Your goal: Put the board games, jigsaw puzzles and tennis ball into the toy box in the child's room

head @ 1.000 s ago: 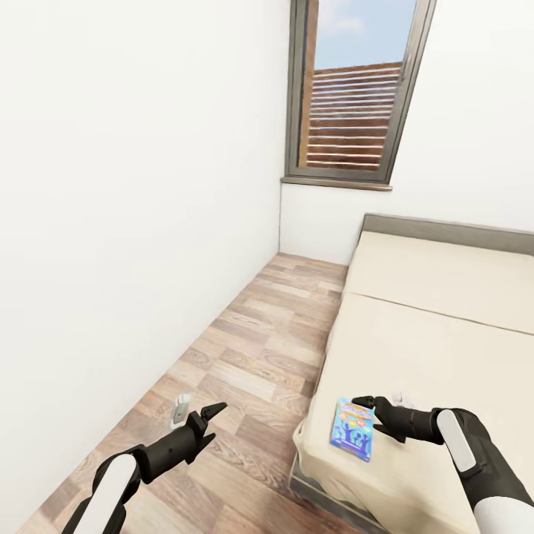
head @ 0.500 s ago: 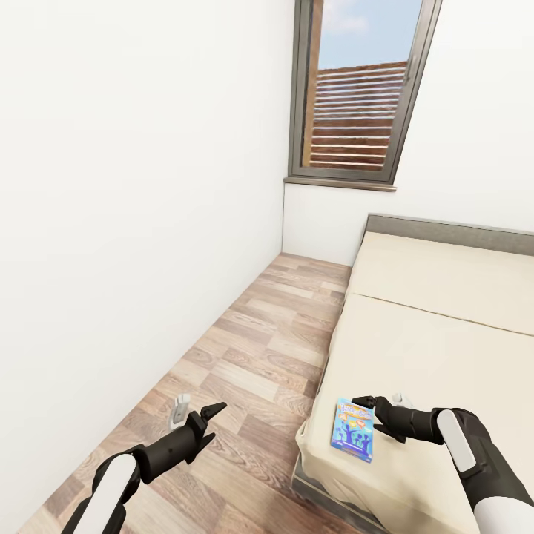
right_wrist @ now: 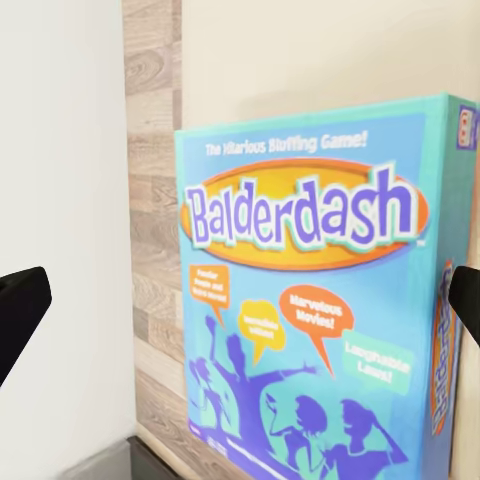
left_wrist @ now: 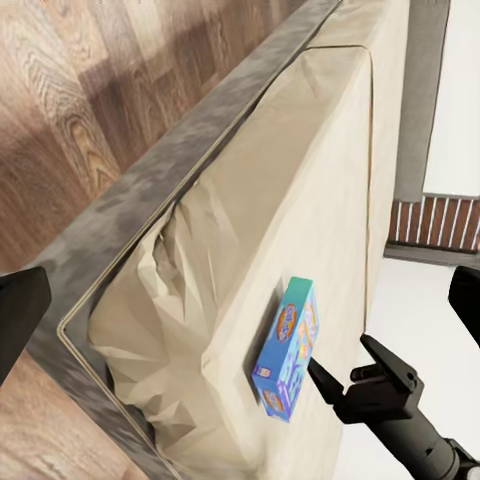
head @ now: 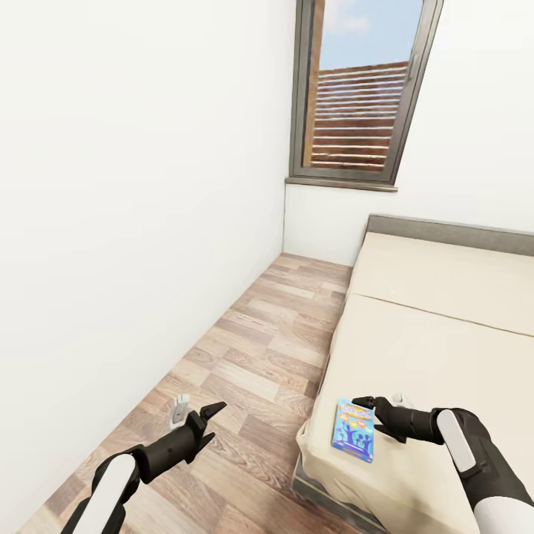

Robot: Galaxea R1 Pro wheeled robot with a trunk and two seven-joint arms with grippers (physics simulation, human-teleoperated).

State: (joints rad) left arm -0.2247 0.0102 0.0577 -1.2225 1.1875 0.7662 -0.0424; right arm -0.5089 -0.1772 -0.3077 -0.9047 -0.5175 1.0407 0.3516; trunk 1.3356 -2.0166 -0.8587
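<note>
one blue board game (right_wrist: 310, 290) reads "balderdash".

Blue "Balderdash" board game (right_wrist: 310, 290) lying flat on the beige mattress (right_wrist: 330, 50).

The box lid reads "The Hilarious Bluffing Game!" above an orange oval logo, with orange speech bubbles and purple silhouetted figures below. Beside the mattress edge runs a strip of wood-plank floor (right_wrist: 152, 200), and past it a white wall (right_wrist: 60, 150). Two dark fingertips (right_wrist: 20, 310) of the right gripper (right_wrist: 240, 312) sit spread wide apart, one on each side of the box, neither visibly touching it.
</note>
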